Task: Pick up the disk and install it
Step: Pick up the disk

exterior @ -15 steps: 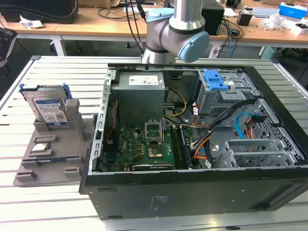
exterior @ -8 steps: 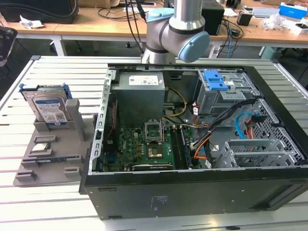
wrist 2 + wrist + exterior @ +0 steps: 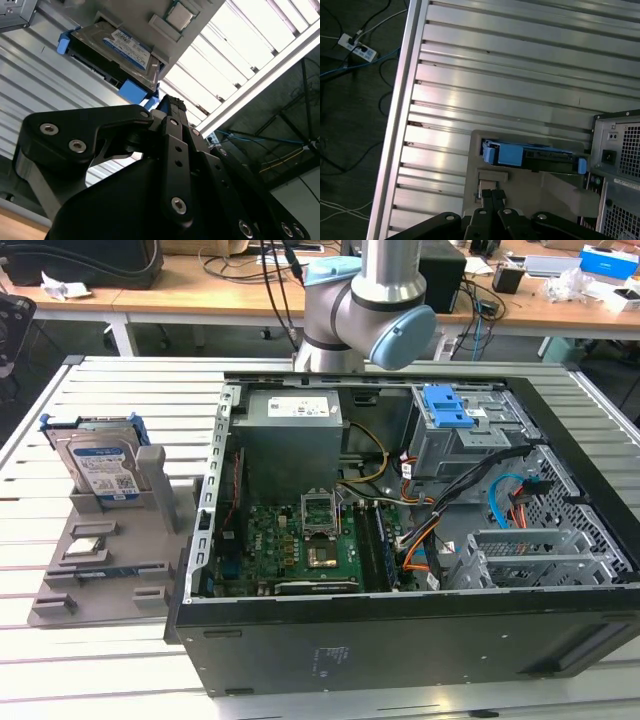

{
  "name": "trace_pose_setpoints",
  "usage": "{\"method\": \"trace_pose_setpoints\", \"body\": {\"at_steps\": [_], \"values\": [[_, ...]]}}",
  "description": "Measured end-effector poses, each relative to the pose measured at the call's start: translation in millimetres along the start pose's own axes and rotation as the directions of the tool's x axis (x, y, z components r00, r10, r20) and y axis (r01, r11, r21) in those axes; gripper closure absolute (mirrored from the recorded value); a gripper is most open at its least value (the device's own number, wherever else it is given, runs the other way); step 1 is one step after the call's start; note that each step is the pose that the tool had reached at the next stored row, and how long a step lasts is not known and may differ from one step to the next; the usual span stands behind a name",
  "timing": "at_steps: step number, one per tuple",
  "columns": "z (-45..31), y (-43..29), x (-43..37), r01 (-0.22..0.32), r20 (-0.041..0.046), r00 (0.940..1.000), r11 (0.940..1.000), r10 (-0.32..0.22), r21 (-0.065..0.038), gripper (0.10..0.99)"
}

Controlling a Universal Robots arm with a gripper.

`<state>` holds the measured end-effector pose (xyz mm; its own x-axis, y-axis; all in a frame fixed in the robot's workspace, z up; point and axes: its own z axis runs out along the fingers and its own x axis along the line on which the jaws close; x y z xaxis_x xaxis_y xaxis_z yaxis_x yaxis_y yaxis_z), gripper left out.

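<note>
One blue-labelled disk (image 3: 100, 465) upright in stand (image 3: 150, 540)

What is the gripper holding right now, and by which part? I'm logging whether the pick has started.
Nothing. The gripper is shut and empty, apart from the disk, which stands upright in its grey holder.
</note>
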<state>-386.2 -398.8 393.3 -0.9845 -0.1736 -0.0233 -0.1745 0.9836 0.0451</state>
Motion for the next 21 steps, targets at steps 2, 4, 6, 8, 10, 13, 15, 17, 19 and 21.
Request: {"method": "trace_pose_setpoints", "body": {"at_steps": [2,4,6,8,10,13,15,17,19,21], "values": [[0.0,0.0,0.0,0.015,-0.0006,0.9999,0.9999,-0.015,0.000,0.980],[0.0,0.0,0.0,0.027,-0.0012,0.9996,0.9996,-0.027,-0.001,0.980],[0.0,0.0,0.0,0.045,-0.0020,0.9990,0.9990,-0.045,-0.001,0.980],[0.0,0.0,0.0,0.061,-0.0027,0.9981,0.9981,-0.061,-0.001,0.980],[0.0,0.0,0.0,0.079,-0.0035,0.9969,0.9969,-0.079,-0.002,0.980],[0.0,0.0,0.0,0.099,-0.0044,0.9951,0.9951,-0.099,-0.002,0.980],[0.0,0.0,0.0,0.113,-0.0050,0.9936,0.9936,-0.113,-0.003,0.980],[0.0,0.0,0.0,0.127,-0.0055,0.9919,0.9919,-0.127,-0.003,0.980],[0.0,0.0,0.0,0.142,-0.0062,0.9898,0.9898,-0.142,-0.004,0.980],[0.0,0.0,0.0,0.151,-0.0065,0.9885,0.9885,-0.151,-0.004,0.980]]}}
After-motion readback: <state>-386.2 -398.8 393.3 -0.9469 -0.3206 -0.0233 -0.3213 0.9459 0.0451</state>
